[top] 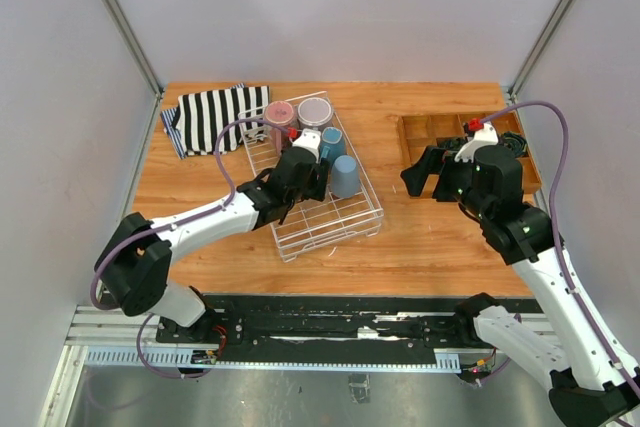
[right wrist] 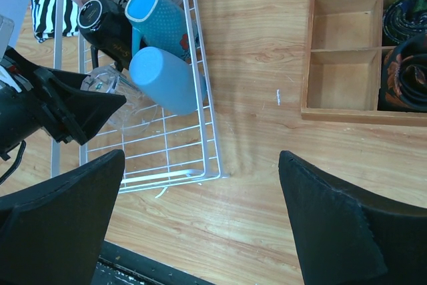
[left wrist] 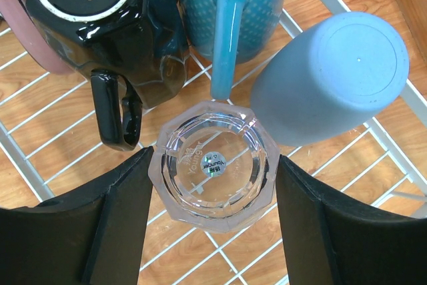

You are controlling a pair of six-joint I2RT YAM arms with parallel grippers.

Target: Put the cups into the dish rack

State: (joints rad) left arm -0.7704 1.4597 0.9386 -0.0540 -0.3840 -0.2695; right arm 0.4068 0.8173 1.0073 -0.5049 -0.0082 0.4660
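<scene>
Clear glass [left wrist: 212, 165] (inverted) sits between left jaws, perhaps gripped.

- We see the white wire dish rack [top: 335, 229] left of centre and the brown wooden compartment tray [top: 430, 132] well to its right.
- A black-and-white striped cloth [top: 215, 117] lies behind and to the left of the rack.
- In the rack, the pink translucent mug [top: 279, 115] and grey-lilac cup [top: 314, 110] are rearmost, with the black glossy mug [left wrist: 100, 18] and blue dotted mug [left wrist: 233, 5] before them. The light blue tumbler [left wrist: 333, 78] and clear faceted glass [left wrist: 213, 165] are nearest.

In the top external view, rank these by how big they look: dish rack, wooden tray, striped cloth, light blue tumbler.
1. dish rack
2. wooden tray, partly covered, so this place is less sure
3. striped cloth
4. light blue tumbler
</scene>
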